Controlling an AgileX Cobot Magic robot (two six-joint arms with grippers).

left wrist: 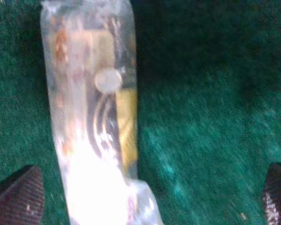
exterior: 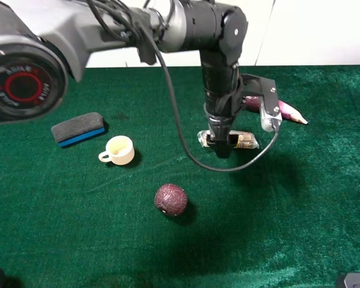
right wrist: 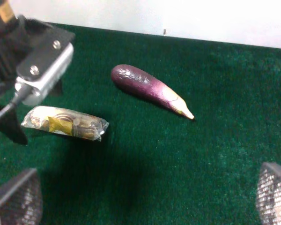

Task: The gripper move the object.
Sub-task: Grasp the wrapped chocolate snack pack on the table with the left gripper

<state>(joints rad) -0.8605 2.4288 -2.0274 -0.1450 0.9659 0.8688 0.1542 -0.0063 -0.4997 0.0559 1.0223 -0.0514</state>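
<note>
Packet (left wrist: 91, 117) lies on green cloth (left wrist: 215, 117) between the left end effector's (left wrist: 146, 193) spread fingers; right end effector (right wrist: 144, 196) likewise gapes.

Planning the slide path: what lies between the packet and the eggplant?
Nothing: only bare green cloth separates the clear packet from the purple eggplant, as the right wrist view shows.

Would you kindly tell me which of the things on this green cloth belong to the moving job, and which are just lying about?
In the job: the left hand, open above the clear packet.
Lying about: the purple eggplant, the eraser block, the cream cup, the dark red ball.
</note>
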